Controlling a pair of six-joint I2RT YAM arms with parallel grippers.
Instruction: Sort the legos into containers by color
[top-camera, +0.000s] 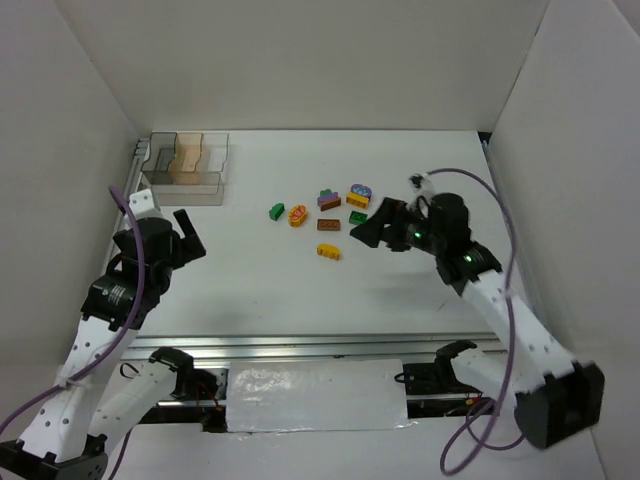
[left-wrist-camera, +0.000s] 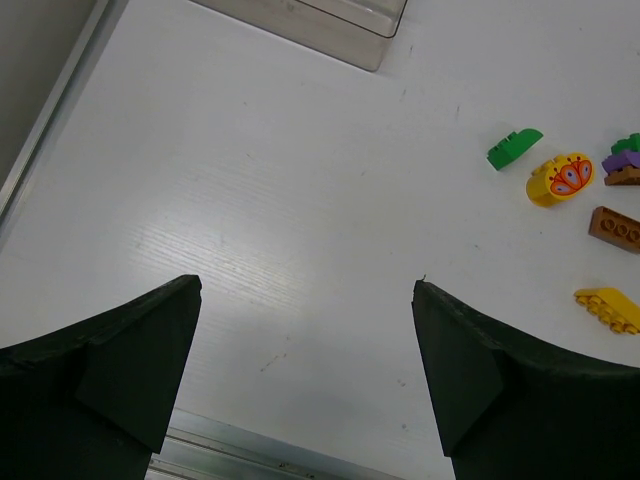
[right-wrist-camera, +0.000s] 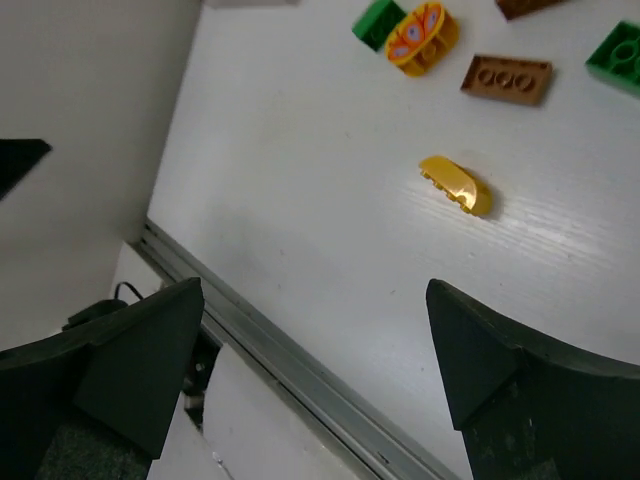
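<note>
The left fingers (left-wrist-camera: 110, 370) are seen spread wide with nothing between them, held over the bare white surface (left-wrist-camera: 280, 200). The right fingers (right-wrist-camera: 130, 370) are likewise parted and empty, poised above the middle of the surface. Just beyond the right fingers, a curved yellow lego (right-wrist-camera: 456, 184) is shown lying alone. Farther out lie a brown plate (right-wrist-camera: 506, 78), a green block (right-wrist-camera: 620, 55), a yellow oval piece with an orange print (right-wrist-camera: 423, 25) and a green wedge (right-wrist-camera: 377, 20). From the left fingers, the same pieces are found ahead and to the right. In the overhead view, a stacked purple, brown and green piece (top-camera: 328, 199) and a purple-on-yellow piece (top-camera: 358, 195) are seen at the far side of the group. The clear tray (top-camera: 185, 165) is placed ahead of the left fingers, well apart from all the pieces. Whether its cells hold anything cannot be told.
</note>
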